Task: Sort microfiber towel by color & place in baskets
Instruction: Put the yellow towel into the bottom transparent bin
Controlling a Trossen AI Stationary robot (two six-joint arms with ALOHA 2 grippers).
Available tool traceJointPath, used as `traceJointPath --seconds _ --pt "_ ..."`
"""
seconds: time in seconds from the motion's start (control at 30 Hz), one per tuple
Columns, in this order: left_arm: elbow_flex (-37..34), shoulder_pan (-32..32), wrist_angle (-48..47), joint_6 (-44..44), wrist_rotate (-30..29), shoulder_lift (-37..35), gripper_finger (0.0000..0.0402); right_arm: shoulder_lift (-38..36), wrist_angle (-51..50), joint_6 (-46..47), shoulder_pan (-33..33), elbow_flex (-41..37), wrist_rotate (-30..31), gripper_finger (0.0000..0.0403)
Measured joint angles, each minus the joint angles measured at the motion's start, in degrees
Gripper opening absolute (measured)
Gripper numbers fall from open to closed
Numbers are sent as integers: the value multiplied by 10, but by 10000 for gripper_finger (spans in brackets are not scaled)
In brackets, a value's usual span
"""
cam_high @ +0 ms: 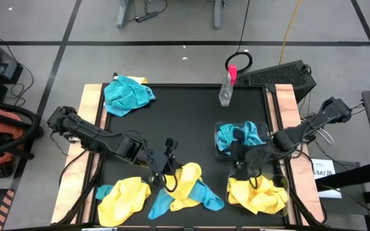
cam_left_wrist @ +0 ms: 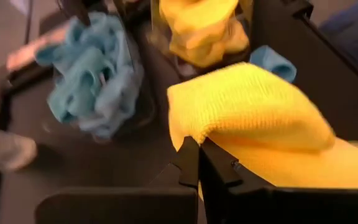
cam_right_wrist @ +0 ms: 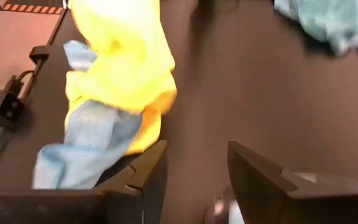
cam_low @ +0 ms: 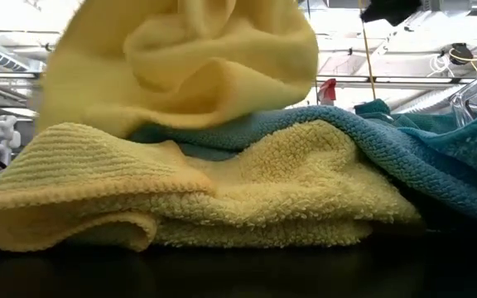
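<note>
A: Your left pincer (cam_high: 166,172) sits low over the black desk (cam_high: 185,122), its fingers (cam_left_wrist: 191,165) clamped together on a fold of the bright yellow microfiber towel (cam_left_wrist: 253,109). The low view shows that towel (cam_low: 197,58) bunched and lifted above the pile.

B: What lies around that pincer?

A: Directly beside and under it, a heap of yellow and teal terry towels (cam_high: 188,192). On its outer side, at the desk's front corner, a second crumpled yellow towel (cam_high: 124,200) with a scrap of teal at its edge. Well beyond it, at the far corner, a teal towel (cam_high: 128,95) with a bit of yellow towel showing behind it.

B: And your right pincer?

A: The right pincer (cam_high: 241,168) hangs with its jaws standing partly apart and nothing between them; its wrist view shows the two dark fingers (cam_right_wrist: 145,171) with bare desk in the gap. It is between the two clear plastic rectangular baskets. The far basket (cam_high: 218,135), just behind it, holds teal towels (cam_high: 239,136). The near basket (cam_high: 284,181), just in front of it, holds yellow towels (cam_high: 257,194).

B: Anything else?

A: A clear spray bottle with a pink top (cam_high: 227,86) stands upright well beyond the right pincer, near the desk's back edge.
</note>
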Motion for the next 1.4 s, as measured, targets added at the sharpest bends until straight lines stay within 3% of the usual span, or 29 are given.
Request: traceJointPath --seconds 0.17,0.43,0.6,0.87,0.97,1.07,1.27,1.4 --pt "6 -1 20 37 -1 -1 0 63 75 -73 -9 0 16 199" --pt "6 -6 44 77 -1 -1 0 164 177 -99 -59 0 4 272" --pt "6 -7 56 94 0 -1 0 222 269 -119 -89 0 -98 285" --pt "6 -7 59 109 0 -1 0 300 418 -161 -107 0 -190 282" --pt "6 -7 61 110 0 -1 0 313 450 -168 -108 0 -200 261" --pt "6 -6 59 110 0 -1 0 314 454 -170 -109 0 -201 211" --pt "6 -5 59 123 -18 -1 0 313 453 -190 -109 0 -201 32" --pt "6 -5 66 124 -33 0 0 296 441 -197 -109 0 -188 9"
